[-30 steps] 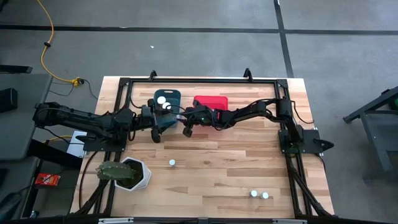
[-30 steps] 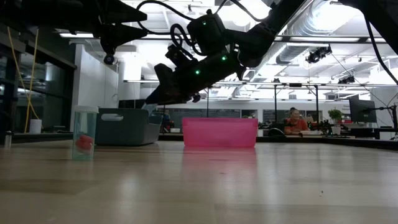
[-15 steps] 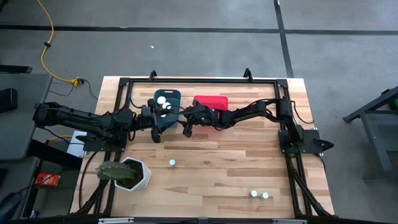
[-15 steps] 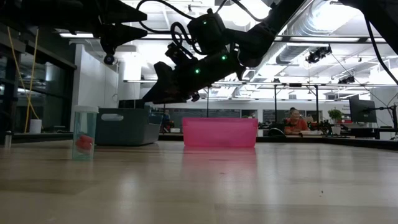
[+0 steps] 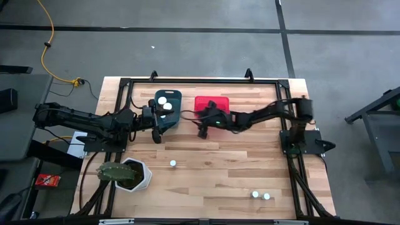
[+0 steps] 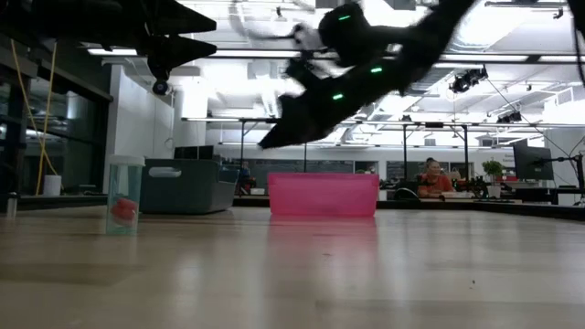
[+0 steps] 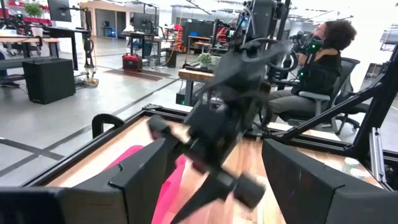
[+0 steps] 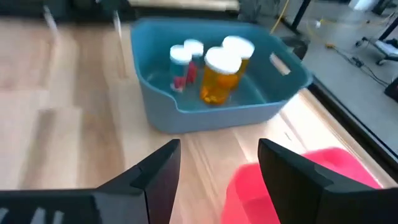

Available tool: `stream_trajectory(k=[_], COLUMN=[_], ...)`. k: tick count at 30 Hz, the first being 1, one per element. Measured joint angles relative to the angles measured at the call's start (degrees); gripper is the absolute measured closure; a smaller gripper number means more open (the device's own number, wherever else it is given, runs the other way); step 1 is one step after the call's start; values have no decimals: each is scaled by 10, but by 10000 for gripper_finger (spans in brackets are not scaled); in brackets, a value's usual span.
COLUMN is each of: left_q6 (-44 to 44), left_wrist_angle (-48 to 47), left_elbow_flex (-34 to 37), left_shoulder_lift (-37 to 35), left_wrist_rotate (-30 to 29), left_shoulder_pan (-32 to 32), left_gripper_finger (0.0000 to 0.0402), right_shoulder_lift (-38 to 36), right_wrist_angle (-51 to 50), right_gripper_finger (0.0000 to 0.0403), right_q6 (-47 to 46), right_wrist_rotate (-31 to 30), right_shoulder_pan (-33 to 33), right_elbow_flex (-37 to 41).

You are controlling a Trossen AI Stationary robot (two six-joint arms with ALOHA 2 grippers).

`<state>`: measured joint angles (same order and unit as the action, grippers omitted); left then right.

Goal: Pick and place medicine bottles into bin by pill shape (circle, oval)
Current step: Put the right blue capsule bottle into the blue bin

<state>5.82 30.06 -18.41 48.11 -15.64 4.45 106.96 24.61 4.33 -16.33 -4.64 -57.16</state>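
Wooden table (image 5: pixel 219 169), bottles (image 8: pixel 219 76) upright in teal bin (image 8: pixel 280 93)

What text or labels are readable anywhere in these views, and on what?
No text is readable in any view.
Medicine bottles in the teal bin: any label print is too blurred to read.
Clear bottle on the table: red contents show, but no lettering.
Red bin: plain, no marking.
White plant pot: no marking.

A dark teal bin (image 8: pixel 219 93) holds white-capped bottles (image 8: pixel 219 76), one amber-orange. Beside it sits a bright red bin (image 5: pixel 210 104). The worktop (image 5: pixel 219 169) is pale striped wood; both arms are black.
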Motion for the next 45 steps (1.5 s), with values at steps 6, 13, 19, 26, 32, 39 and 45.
stream_trajectory(k=[6,13,19,26,32,39,45], left_q6=[0,0,0,0,-5,-5,-5], left_wrist_angle=[2,5,10,11,11,11,11], left_elbow_flex=[0,0,0,0,0,0,0], left_shoulder_lift=[0,0,0,0,0,0,0], left_wrist_rotate=[0,-1,-2,-2,-2,-2,-2], left_shoulder_pan=[0,0,0,0,0,0,0], left_gripper_finger=[149,149,149,149,149,149,149], right_shoulder_lift=[-125,-240,-269,-269,-269,-269,-296], right_wrist_angle=[181,269,259,258,258,248,190], right_gripper_finger=[194,194,194,194,194,194,194], right_q6=[-41,-43,-43,-43,-43,-45,-61], right_wrist_rotate=[11,66,66,66,67,80,113], right_shoulder_pan=[13,32,41,41,41,41,41], right_elbow_flex=[172,268,282,281,281,281,280])
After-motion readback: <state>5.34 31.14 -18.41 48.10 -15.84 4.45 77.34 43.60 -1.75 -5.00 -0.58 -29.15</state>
